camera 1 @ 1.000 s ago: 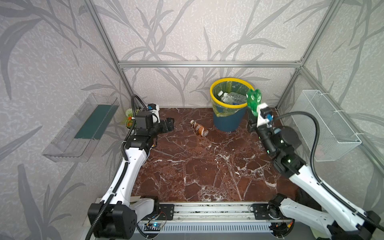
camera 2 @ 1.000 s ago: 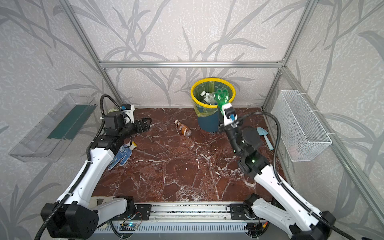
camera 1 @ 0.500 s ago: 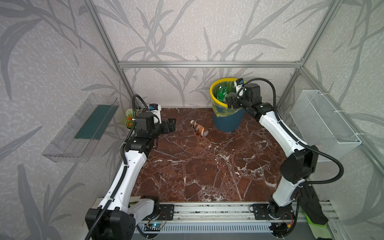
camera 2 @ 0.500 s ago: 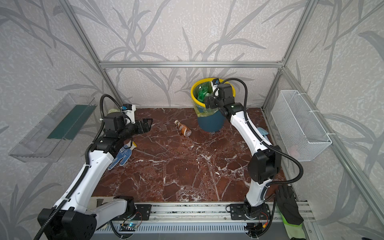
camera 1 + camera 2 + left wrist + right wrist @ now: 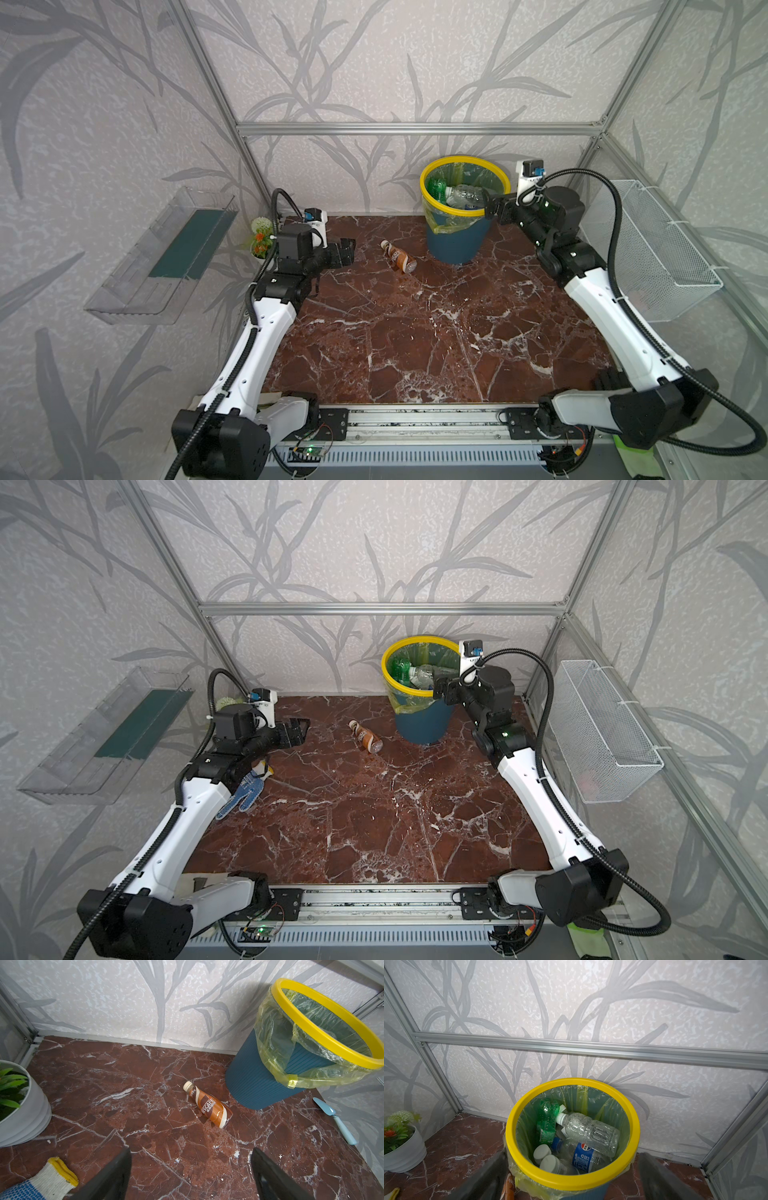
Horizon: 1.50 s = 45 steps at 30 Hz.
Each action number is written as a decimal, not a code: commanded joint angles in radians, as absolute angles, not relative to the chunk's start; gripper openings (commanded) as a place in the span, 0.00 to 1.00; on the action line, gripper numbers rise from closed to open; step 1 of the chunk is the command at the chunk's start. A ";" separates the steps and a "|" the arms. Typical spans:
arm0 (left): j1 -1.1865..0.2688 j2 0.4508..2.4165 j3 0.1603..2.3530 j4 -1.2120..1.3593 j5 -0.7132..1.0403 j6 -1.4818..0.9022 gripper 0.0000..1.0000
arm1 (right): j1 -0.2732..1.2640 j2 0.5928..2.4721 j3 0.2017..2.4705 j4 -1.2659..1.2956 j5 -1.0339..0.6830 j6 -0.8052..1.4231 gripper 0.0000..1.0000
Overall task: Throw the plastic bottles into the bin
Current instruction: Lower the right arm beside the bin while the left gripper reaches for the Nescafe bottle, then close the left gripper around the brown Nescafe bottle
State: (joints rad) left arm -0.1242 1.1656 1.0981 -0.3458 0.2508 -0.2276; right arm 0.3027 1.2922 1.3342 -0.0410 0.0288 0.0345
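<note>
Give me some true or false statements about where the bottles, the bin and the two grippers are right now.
1. The brown Nescafe bottle lies on its side on the marble floor, outside the bin. True.
2. The right gripper is shut on a bottle. False: it is open and empty, at the bin's yellow rim.
3. The left gripper is open and holds nothing. True.
4. The bin is empty. False: a green bottle, a clear bottle and a Pepsi bottle lie inside, among others.
5. The light-blue trowel lies inside the bin. False: it lies on the floor beside it.
</note>
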 commanded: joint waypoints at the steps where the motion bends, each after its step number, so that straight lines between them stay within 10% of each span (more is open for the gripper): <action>1: -0.168 1.197 1.138 -0.390 0.200 -0.226 0.93 | 0.302 1.208 1.231 -0.007 0.053 0.043 0.97; 19: -0.323 1.628 1.336 -0.347 0.155 -0.617 0.99 | 0.302 0.912 0.662 -0.073 0.034 0.258 0.96; 45: -0.404 2.119 1.719 -0.434 0.196 -0.972 0.99 | 0.278 0.983 0.587 0.021 0.014 0.294 0.96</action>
State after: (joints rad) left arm -0.3996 2.0972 1.6821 -0.4122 0.1890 -0.9268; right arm 0.2840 0.9997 0.5980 -0.0032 0.0204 0.2855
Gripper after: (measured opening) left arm 0.992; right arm 0.962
